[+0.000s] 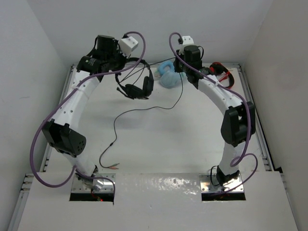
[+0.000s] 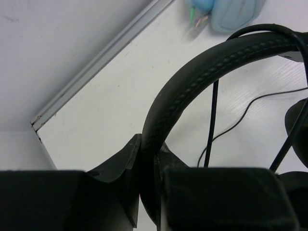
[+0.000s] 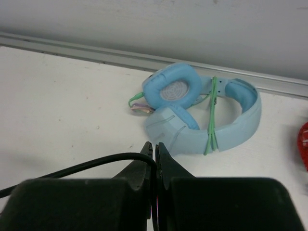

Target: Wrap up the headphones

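Observation:
The black headphones [image 1: 142, 86] hang above the back left of the table. My left gripper [image 1: 123, 65] is shut on their headband [image 2: 202, 72], which rises from between the jaws [image 2: 149, 147] in the left wrist view. My right gripper [image 1: 182, 70] is shut on the thin black cable [image 3: 86, 166], pinched at the fingertips [image 3: 154, 147]. The cable [image 1: 115, 130] droops from there to the table and trails forward to its coloured plugs [image 1: 113, 167] near the left arm's base. One earcup and the boom mic face the table.
The light-blue headphones [image 1: 168, 77] lie at the back centre, just beyond my right gripper, and also show in the right wrist view [image 3: 207, 115]. The red-and-black headphones [image 1: 222, 72] lie at the back right. A metal rail [image 2: 96, 62] edges the table by the wall.

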You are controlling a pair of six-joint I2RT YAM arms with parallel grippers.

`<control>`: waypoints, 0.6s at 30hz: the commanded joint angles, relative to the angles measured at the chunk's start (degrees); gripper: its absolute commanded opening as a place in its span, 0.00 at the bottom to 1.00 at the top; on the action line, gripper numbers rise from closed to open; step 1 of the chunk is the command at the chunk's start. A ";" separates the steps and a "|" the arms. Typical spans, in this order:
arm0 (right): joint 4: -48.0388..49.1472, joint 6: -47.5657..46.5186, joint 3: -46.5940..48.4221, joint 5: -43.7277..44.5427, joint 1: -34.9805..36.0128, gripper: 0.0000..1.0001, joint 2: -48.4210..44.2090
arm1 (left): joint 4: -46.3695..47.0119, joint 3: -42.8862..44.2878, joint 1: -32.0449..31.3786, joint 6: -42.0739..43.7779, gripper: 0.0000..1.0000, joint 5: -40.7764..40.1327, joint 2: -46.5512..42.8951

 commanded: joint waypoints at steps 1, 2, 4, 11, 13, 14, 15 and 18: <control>5.03 3.82 -1.77 -1.72 -0.94 0.00 0.54 | -3.25 6.84 -0.10 -4.53 0.00 3.98 -3.59; 5.04 4.52 -2.03 -3.13 -1.02 0.00 0.80 | -3.87 7.91 -0.10 -4.97 0.00 5.99 -3.24; 8.72 6.98 -2.74 -9.35 -1.02 0.09 1.51 | -5.01 11.15 -0.10 -7.85 0.00 7.93 -2.89; 39.72 24.46 -17.66 -23.89 1.96 0.47 0.81 | -4.67 22.31 -0.10 -22.19 0.00 7.77 1.24; 42.39 25.01 -19.09 -21.09 3.45 0.47 1.50 | -4.41 24.52 -0.10 -24.74 0.00 7.50 1.86; 41.69 24.66 -19.00 -19.76 5.29 0.48 1.94 | -4.40 27.14 -0.10 -25.53 0.00 6.89 2.47; 39.77 23.44 -18.74 -18.53 6.87 0.51 3.17 | -4.23 28.56 -0.10 -27.19 0.00 6.45 3.17; 38.35 21.49 -18.65 -12.65 8.99 0.54 5.37 | -3.79 33.30 -0.10 -29.31 0.00 6.27 4.14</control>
